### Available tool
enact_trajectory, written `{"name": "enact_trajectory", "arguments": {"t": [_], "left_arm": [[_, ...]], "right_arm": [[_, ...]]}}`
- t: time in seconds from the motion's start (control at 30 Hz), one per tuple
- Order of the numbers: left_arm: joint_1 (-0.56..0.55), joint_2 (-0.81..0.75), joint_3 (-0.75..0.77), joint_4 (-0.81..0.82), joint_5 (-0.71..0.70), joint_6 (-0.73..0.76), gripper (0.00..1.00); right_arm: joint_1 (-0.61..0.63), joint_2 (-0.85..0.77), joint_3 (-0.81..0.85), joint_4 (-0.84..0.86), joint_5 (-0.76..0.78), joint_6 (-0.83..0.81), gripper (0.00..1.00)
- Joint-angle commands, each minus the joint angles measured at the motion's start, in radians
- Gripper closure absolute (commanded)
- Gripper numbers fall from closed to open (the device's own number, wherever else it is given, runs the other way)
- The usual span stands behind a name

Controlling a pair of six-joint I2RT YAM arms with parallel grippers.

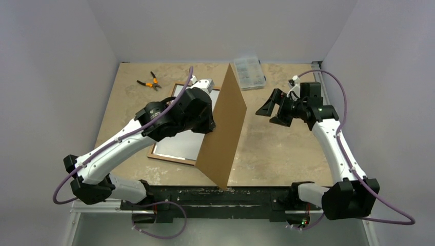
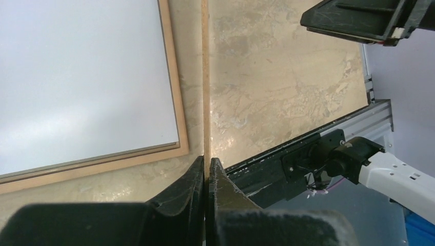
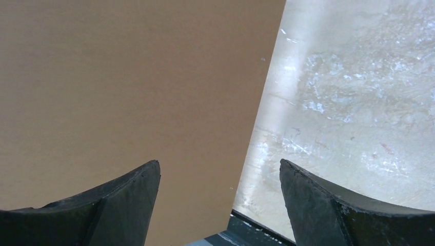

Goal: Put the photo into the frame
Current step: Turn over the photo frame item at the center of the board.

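As left hand (image 2: 205, 160) pinches upright board (image 1: 223, 128), right hand (image 3: 219, 171) gapes

Wide-apart fingers (image 3: 102, 215) before a plain brown board (image 3: 128, 77)

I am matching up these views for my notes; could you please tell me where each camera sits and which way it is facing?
Top external: above and behind the bases, looking down on the table; both arms show, the board standing on edge between them.
Left wrist: on the left arm, sighting along the board's thin edge, the flat frame beside it; left gripper shut on the board.
Right wrist: faces the board's broad side; open right gripper shows.
Shared: all three see the board.
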Motion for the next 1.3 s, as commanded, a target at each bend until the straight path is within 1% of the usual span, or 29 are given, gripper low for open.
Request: {"name": "enact_trajectory", "arguments": {"t": [0.0, 0.13, 0.4, 0.63, 0.67, 0.73, 0.83, 0.97, 1.03, 1.13, 1.27], "left_arm": [[-0.049, 0.058, 0.144, -0.109, -0.142, 0.015, 1.0], [-0.082, 0.153, 0.256, -0.192, -0.196, 0.004, 1.0], [-0.155, 0.332, 0.426, -0.272, -0.296, -0.051, 1.0], [-0.192, 0.464, 0.557, -0.321, -0.299, -0.041, 1.0], [-0.195, 0.484, 0.571, -0.325, -0.291, -0.036, 0.98], [-0.198, 0.504, 0.593, -0.328, -0.276, -0.028, 0.93], [-0.199, 0.512, 0.596, -0.292, -0.229, 0.01, 0.82], [-0.198, 0.494, 0.561, -0.18, -0.106, 0.062, 0.51], [-0.198, 0.482, 0.545, -0.142, -0.062, 0.073, 0.42], [-0.198, 0.456, 0.516, -0.092, -0.011, 0.085, 0.36], [-0.198, 0.423, 0.46, -0.012, 0.05, 0.091, 0.33]], "right_arm": [[0.016, -0.039, 0.11, -0.061, -0.046, 0.027, 0.14], [0.023, -0.045, 0.145, -0.068, -0.066, 0.055, 0.15], [0.03, -0.055, 0.136, -0.055, -0.087, 0.089, 0.15], [0.032, -0.09, 0.09, 0.032, -0.127, 0.162, 0.15], [0.031, -0.101, 0.08, 0.055, -0.135, 0.178, 0.15], [0.031, -0.117, 0.061, 0.101, -0.15, 0.213, 0.15], [0.032, -0.118, 0.053, 0.128, -0.172, 0.237, 0.15], [0.032, -0.121, 0.064, 0.138, -0.182, 0.248, 0.15], [0.031, -0.126, 0.071, 0.139, -0.185, 0.255, 0.15], [0.031, -0.127, 0.081, 0.119, -0.182, 0.25, 0.15], [0.032, -0.122, 0.084, 0.088, -0.183, 0.241, 0.16]]}}
